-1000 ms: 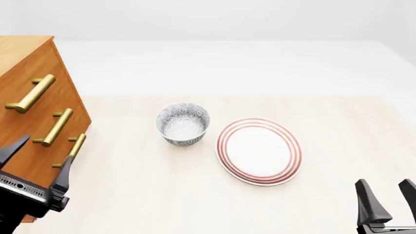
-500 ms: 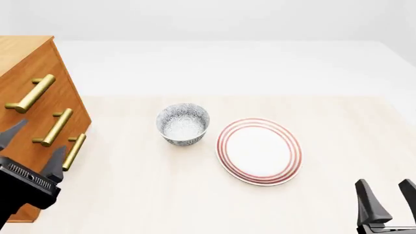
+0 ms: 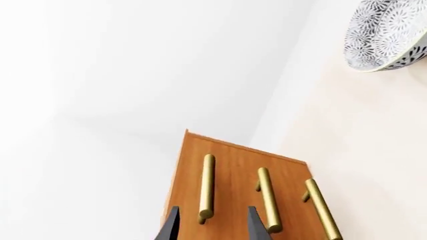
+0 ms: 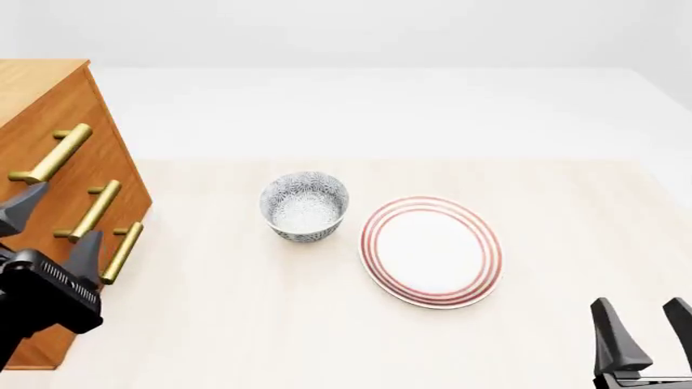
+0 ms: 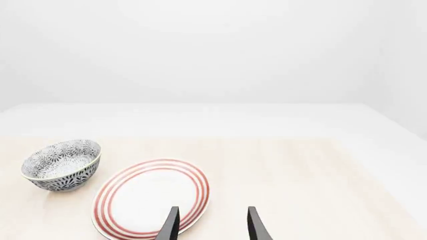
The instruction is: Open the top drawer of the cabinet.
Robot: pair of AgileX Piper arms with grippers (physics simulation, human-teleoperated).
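Left gripper [image 4: 52, 228] parted, empty, at the cabinet's [image 4: 54, 105] front.
Top drawer [image 3: 193, 175] looks rigid; grasp its brass handle [image 4: 52, 154] at 12 o'clock.

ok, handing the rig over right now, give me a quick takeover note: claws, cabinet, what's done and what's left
Left claw: open, empty, in front of the cabinet, lined up with the top handle in its wrist view, not yet gripping.
Right claw: open, empty, parked near the table's near right edge.
Top drawer: shut, like the two below.
Done: approach only.
Left: close on the top handle, pull the drawer out.
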